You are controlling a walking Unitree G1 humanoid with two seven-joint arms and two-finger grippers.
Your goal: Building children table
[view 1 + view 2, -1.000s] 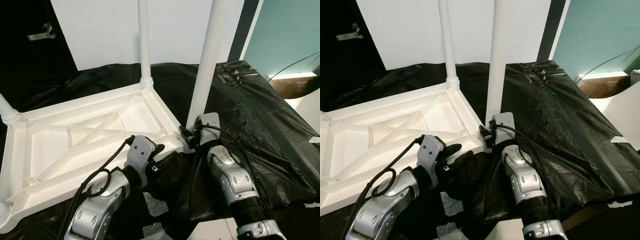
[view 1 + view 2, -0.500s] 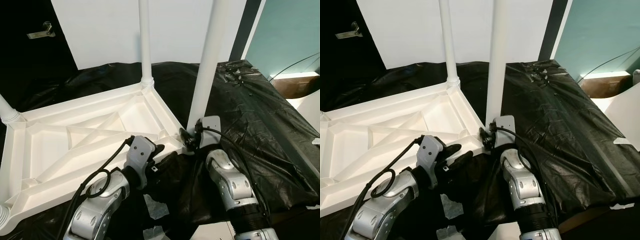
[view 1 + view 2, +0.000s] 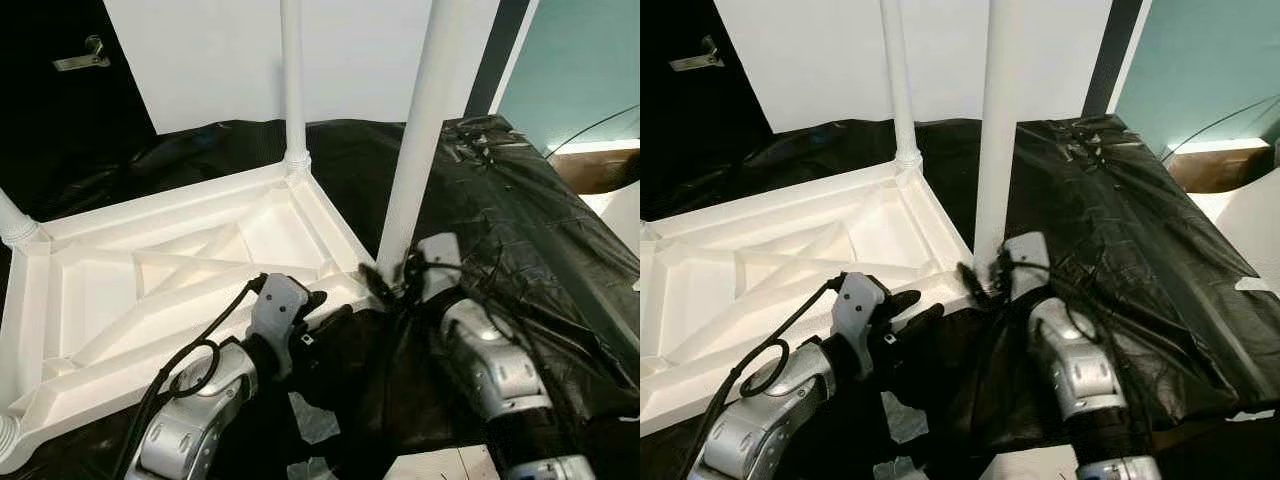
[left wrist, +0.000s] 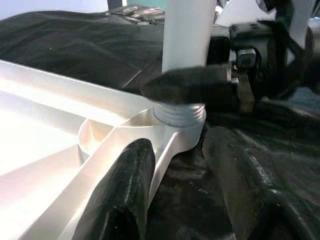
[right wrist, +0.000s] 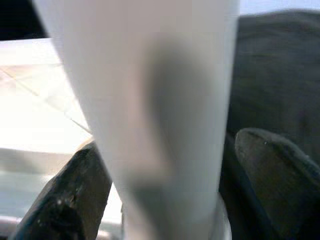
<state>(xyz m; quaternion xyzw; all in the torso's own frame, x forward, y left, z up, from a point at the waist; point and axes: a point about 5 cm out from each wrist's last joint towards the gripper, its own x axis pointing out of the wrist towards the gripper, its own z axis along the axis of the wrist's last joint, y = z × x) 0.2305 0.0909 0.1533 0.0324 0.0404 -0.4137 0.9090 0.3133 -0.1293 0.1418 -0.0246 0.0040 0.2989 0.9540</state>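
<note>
The white children's table lies upside down on a black sheet. One white leg stands in the near right corner, and another leg stands at the far corner. My right gripper is open around the base of the near leg, one finger on each side, just above its threaded collar. My left gripper is open at the table's front rim. One of its fingers lies over the frame; the other rests on the sheet.
Black plastic sheet covers the work surface to the right and behind. Two more leg stubs stand at the left corners. White tape scraps lie by my left forearm. A white panel and a teal wall stand behind.
My right forearm has swung to the right around the near leg and is blurred with motion. The left gripper stays at the rim. The camera has shifted slightly.
</note>
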